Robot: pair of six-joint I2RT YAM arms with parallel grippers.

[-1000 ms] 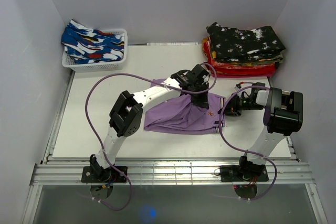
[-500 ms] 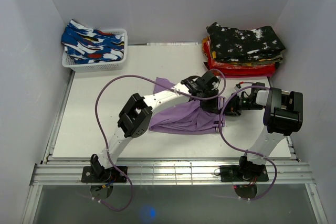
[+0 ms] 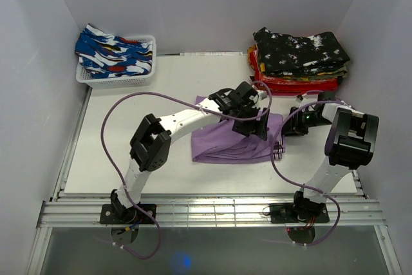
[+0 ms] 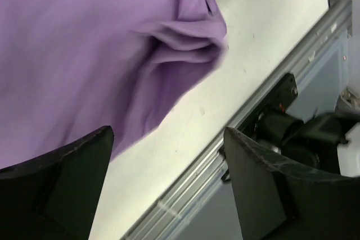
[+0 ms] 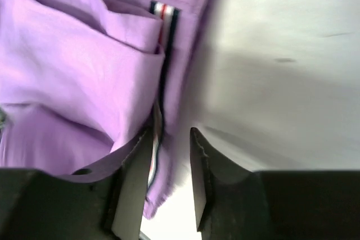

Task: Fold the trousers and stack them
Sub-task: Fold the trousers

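Desk (image 3: 174, 75): white, walled on three sides; we list its load from left to right.
Basket (image 3: 117, 79): white, far left corner, holding blue patterned garments (image 3: 112, 53) in a loose heap.
Left arm (image 3: 154, 143): reaches from its near-edge base across to the middle of the desk.
Trousers (image 3: 225, 145): purple, lying on the desk right of centre, folded over in layers; the cloth is bunched into soft creases at one corner in the left wrist view (image 4: 84, 43), and a red, white and dark striped trim runs along the right edge (image 5: 73, 66).
Left hand (image 3: 257, 127): over the right part of the trousers, fingers spread wide with nothing between them (image 4: 167, 139); released.
Right hand (image 3: 291, 125): just beside the striped edge of the trousers. Its fingers stand narrowly apart, with the hem lying in the gap (image 5: 169, 133); the wrist view is blurred, so we cannot tell whether the cloth is pinched or free.
Folded stack (image 3: 299, 56): far right corner, well apart from the trousers; a black-and-white print on top, red and yellow layers below.
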